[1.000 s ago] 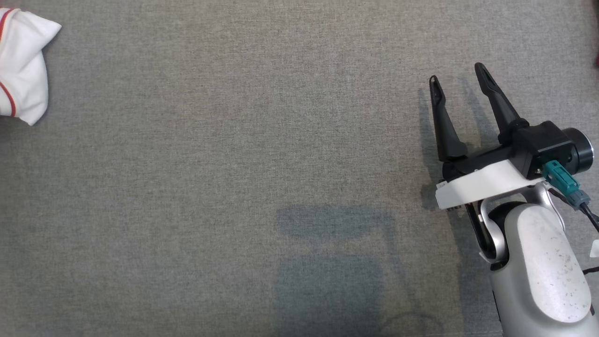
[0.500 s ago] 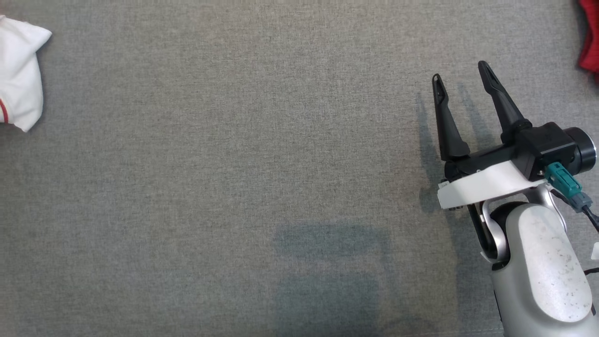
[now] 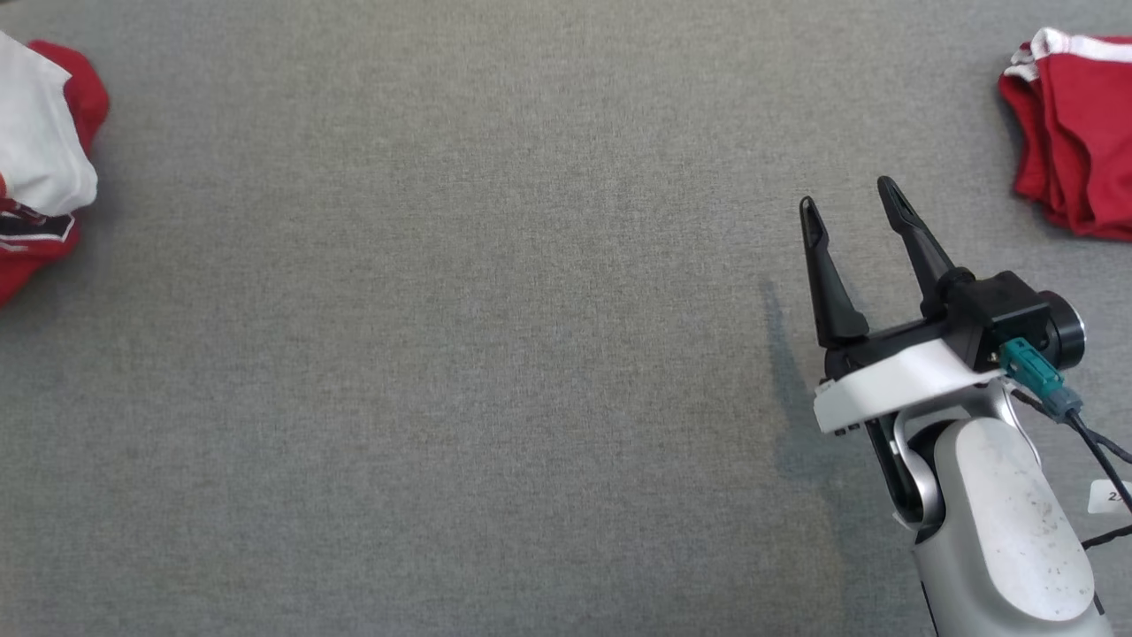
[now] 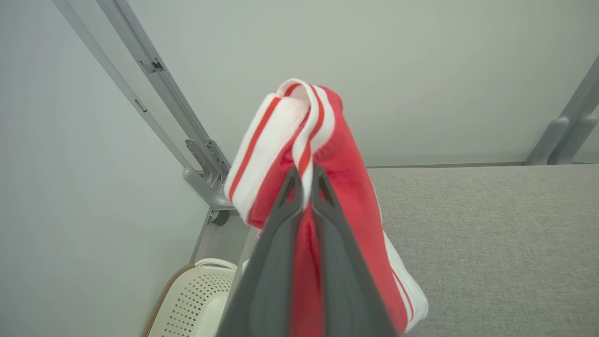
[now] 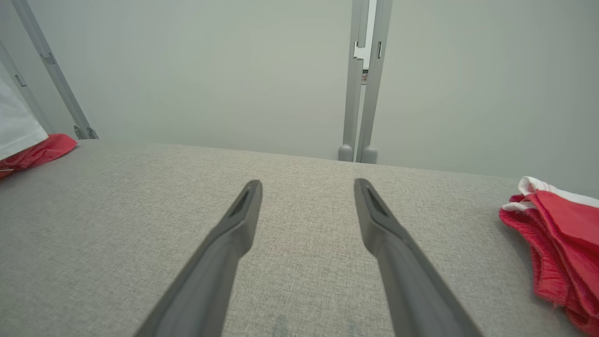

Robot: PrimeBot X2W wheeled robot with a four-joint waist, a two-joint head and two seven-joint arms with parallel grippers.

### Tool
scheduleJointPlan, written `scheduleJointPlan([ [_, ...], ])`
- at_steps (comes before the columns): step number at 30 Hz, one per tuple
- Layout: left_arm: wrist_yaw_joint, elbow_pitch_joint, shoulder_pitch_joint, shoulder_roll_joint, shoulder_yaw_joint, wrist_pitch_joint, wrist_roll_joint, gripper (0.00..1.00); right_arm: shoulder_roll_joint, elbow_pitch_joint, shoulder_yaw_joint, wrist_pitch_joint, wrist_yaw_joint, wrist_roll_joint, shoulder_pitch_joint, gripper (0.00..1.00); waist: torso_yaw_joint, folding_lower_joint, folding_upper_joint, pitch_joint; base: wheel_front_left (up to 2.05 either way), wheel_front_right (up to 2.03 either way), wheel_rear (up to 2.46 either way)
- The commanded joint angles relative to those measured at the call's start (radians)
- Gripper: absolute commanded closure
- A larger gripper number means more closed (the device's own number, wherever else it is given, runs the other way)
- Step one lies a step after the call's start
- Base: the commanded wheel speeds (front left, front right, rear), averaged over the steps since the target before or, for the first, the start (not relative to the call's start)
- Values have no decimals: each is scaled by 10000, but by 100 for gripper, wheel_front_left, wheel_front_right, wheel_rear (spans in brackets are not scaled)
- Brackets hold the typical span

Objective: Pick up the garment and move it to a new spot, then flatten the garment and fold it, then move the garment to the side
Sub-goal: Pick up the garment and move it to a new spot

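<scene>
In the left wrist view my left gripper (image 4: 305, 180) is shut on the garment (image 4: 348, 159), a red cloth with white and red striped trim. The cloth is bunched over the fingertips and hangs down above the left end of the grey table (image 4: 491, 234). In the head view the garment (image 3: 40, 168) shows as white and red cloth at the left edge. My right gripper (image 3: 847, 199) hovers open over the table at the right, with nothing between its fingers (image 5: 307, 185).
A second red garment with white trim (image 3: 1074, 133) lies folded at the table's far right, also in the right wrist view (image 5: 559, 243). A white perforated basket (image 4: 196, 299) stands below the table's left end. Grey frame posts (image 5: 362, 93) rise behind the table.
The head view has shifted, bringing the red garment at the right into view. At the left edge the held cloth now shows red beside the white. The right gripper stays open.
</scene>
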State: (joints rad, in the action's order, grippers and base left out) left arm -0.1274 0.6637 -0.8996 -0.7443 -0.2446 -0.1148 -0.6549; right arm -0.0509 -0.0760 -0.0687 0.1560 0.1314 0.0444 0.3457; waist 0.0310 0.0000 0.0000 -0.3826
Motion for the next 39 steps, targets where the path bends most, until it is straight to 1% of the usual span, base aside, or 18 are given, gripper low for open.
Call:
scheduleJointPlan([
  [1,-23,-230,170,-181,-63,91,72,100,-5,-109,21,88,-15,74,-214,0,-36,0,0,1000,0,0,0],
  [4,-30,-1109,217,-370,-212,305,32,100,-5,-391,46,234,-15,327,-421,0,-136,0,0,1699,0,0,0],
  [9,-28,-2255,415,-556,-324,570,-119,100,-1,-597,70,320,-15,540,-688,0,-239,0,0,2353,0,0,0],
  [15,-30,-3812,768,-768,-318,741,-404,100,1,-733,41,394,-15,753,-905,0,-345,0,0,2820,0,0,0],
  [20,-28,-5227,1082,-697,-360,769,-626,100,-3,-747,-37,430,-15,886,-969,0,-476,0,0,2916,0,0,0],
  [25,-29,-6298,1304,-267,-817,788,-693,100,-1,-759,-155,486,-15,989,-931,0,-718,0,0,2756,0,0,0],
  [30,-30,-6522,1255,505,-1938,911,-639,100,-4,-816,-336,528,-15,1088,-697,0,-1129,0,0,2473,0,0,0],
  [34,-31,-6125,890,1177,-3142,1119,-497,100,-2,-877,-436,580,-15,1166,-528,0,-1557,0,0,2153,0,0,0],
  [39,-32,-4898,183,2058,-4512,1828,-193,100,1,-1008,-626,693,-15,1391,-282,0,-2228,0,0,1681,0,0,0],
])
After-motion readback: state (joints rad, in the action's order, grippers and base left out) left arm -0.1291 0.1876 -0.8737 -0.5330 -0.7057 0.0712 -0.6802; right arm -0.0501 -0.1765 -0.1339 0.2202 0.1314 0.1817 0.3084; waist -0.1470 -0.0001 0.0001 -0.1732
